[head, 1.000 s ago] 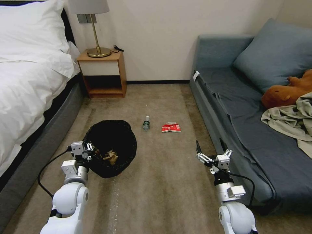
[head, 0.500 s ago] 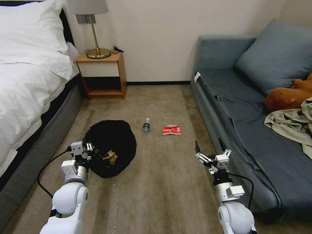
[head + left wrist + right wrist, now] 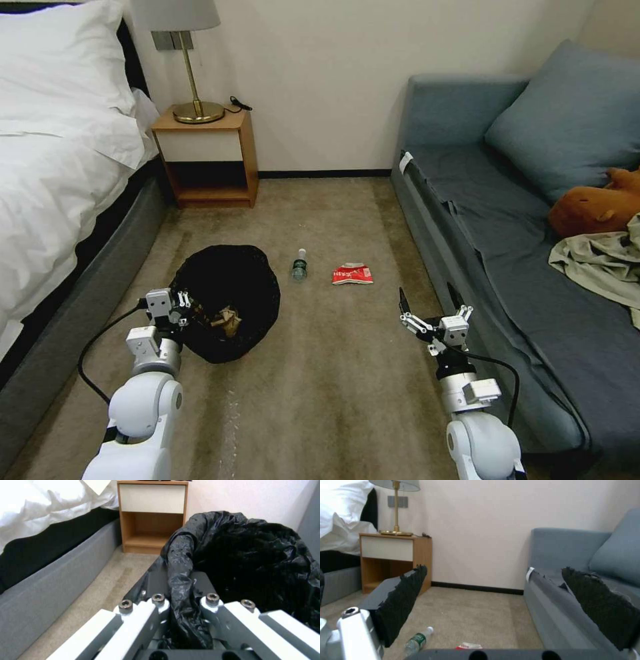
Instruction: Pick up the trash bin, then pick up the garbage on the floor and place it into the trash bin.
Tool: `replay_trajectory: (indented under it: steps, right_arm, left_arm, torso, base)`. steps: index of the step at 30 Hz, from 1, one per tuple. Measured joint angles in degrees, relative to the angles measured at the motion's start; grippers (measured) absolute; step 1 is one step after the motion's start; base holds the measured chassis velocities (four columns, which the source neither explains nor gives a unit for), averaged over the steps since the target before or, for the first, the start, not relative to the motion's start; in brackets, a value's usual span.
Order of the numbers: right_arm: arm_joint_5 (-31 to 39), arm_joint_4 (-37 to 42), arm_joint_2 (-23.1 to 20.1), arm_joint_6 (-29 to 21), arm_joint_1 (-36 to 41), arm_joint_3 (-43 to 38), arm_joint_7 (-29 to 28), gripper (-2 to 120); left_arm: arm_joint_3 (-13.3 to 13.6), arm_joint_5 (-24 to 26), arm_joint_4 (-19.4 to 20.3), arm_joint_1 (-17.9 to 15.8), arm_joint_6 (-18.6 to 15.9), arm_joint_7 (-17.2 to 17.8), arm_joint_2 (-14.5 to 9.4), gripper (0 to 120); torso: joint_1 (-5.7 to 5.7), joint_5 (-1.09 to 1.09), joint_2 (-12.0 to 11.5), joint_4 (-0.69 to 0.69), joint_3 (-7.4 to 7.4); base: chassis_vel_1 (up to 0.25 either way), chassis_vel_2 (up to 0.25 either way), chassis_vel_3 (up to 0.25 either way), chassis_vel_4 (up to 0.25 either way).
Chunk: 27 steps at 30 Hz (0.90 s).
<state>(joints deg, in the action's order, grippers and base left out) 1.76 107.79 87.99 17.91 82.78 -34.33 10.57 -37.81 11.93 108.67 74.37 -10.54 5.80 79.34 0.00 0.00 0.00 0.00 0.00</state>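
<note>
My left gripper point(image 3: 181, 305) clamps the near-left rim of the trash bin point(image 3: 230, 300). My right gripper point(image 3: 428, 301) hangs spread wide beside the sofa point(image 3: 480, 220). Farther off lie the green-labelled bottle point(image 3: 299, 265) and red-and-white packet point(image 3: 352, 273), writing unreadable.

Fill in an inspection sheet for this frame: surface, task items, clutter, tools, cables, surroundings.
Surface: beige carpet between bed and sofa.
Task items: trash bin with tan and gold-brown litter inside; bottle and red-and-white packet lying on the carpet beyond it.
Clutter: plush toy and beige cloth on the sofa.
Tools: left tool clamped on the bin's bag-lined rim; right tool open, empty, above the carpet beside the sofa.
Cables: black cable looping from the left arm; another at the right wrist.
Surroundings: bed, nightstand with lamp, sofa.
</note>
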Motion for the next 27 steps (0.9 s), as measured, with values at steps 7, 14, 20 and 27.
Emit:
replay_trajectory:
  steps: [7,14,20,27]
  right_arm:
    - [0.00,-0.16,-0.06,-0.04,-0.09,-0.01,0.03,100]
    - [0.00,-0.16,-0.16,-0.16,-0.30,0.17,0.06,100]
    - [0.00,-0.18,-0.16,-0.20,-0.31,0.30,0.09,100]
    - [-0.10,-0.30,-0.22,-0.31,-0.48,0.43,0.16,100]
  left_arm:
    - [0.05,0.00,-0.07,-0.15,0.00,-0.02,0.01,5]
    - [0.02,-0.02,-0.05,-0.01,0.00,-0.03,0.01,5]
    - [-0.04,-0.01,-0.04,0.02,0.00,-0.05,-0.01,5]
    - [-0.02,-0.02,-0.04,-0.01,0.00,-0.07,0.01,5]
  torso:
    - [0.00,0.00,0.00,0.00,0.00]
    - [0.00,0.00,0.00,0.00,0.00]
    - [0.00,0.00,0.00,0.00,0.00]
    - [0.00,0.00,0.00,0.00,0.00]
  base:
    - [-0.063,0.068,0.066,-0.054]
    - [-0.064,0.069,0.064,-0.063]
    - [-0.073,0.058,0.070,-0.071]
    - [-0.070,0.076,0.063,-0.078]
